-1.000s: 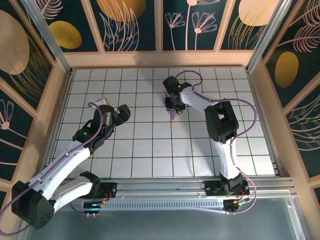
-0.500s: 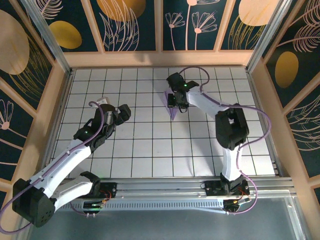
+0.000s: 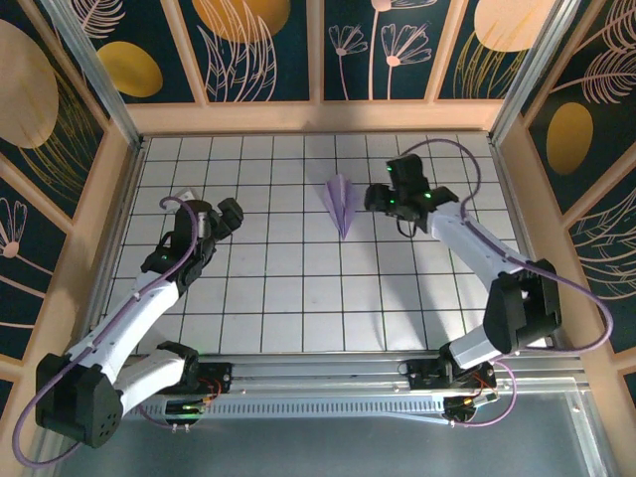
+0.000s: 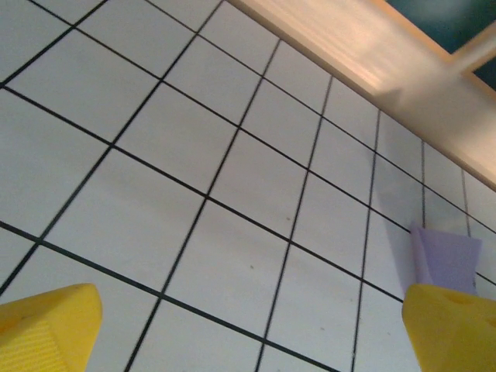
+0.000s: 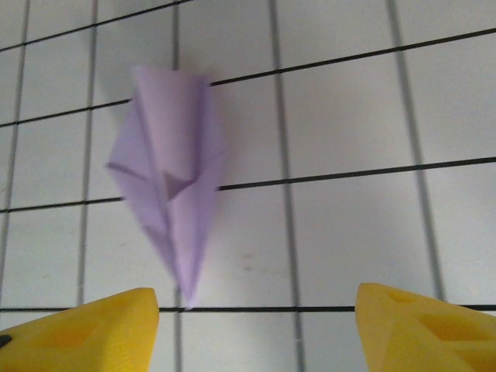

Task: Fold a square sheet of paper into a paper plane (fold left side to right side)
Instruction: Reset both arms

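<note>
Paper plane (image 3: 342, 204) lies flat on far bench (image 3: 298, 298): light, flimsy; best pinched along centre crease. Right end effector (image 5: 256, 298) and left end effector (image 4: 252, 298) open, empty.

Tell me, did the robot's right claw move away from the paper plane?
Yes. The right gripper has moved right across the white grid tiles, off the paper plane it covered a second ago, and now hangs open beside it.
</note>
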You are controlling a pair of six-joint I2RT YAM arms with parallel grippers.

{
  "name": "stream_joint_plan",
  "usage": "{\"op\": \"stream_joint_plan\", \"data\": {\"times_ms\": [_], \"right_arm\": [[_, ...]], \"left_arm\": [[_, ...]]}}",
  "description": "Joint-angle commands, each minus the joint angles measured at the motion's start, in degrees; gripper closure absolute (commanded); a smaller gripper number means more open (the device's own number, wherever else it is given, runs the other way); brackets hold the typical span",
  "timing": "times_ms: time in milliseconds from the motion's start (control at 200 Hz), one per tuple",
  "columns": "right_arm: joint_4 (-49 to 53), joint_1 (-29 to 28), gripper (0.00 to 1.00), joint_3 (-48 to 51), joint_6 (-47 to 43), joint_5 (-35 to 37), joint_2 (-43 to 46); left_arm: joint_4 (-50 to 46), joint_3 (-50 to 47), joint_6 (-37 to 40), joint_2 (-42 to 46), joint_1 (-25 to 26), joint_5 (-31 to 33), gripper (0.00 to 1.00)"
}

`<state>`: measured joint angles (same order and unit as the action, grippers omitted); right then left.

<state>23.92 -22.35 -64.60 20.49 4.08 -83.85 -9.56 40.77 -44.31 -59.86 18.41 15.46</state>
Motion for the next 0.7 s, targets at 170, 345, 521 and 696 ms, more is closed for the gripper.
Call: {"op": "stream_joint_plan", "data": {"times_ms": [170,345,521,696], "right_arm": [[-18.24,11.76,0.16,16.49,-8.91,-1.42,11.88],[-29.54,21.02,0.08,26.5,-10.63,-4.61,14.98],[-43.44,24.6,0.01,36.11,-14.43,-4.9,15.28],[-63.23,26.0,0.01,45.99,-16.18,-3.53,13.05]], "left_arm": [[2.89,-1.14,2.96,-1.21,-2.82,-0.28,0.01],[2.71,-0.49,4.03,-1.57,-2.88,0.3,0.01],[2.0,0.01,5.7,-1.76,-2.86,2.73,0.01],[2.51,-0.18,9.28,-1.54,-2.97,7.43,0.01]]}}
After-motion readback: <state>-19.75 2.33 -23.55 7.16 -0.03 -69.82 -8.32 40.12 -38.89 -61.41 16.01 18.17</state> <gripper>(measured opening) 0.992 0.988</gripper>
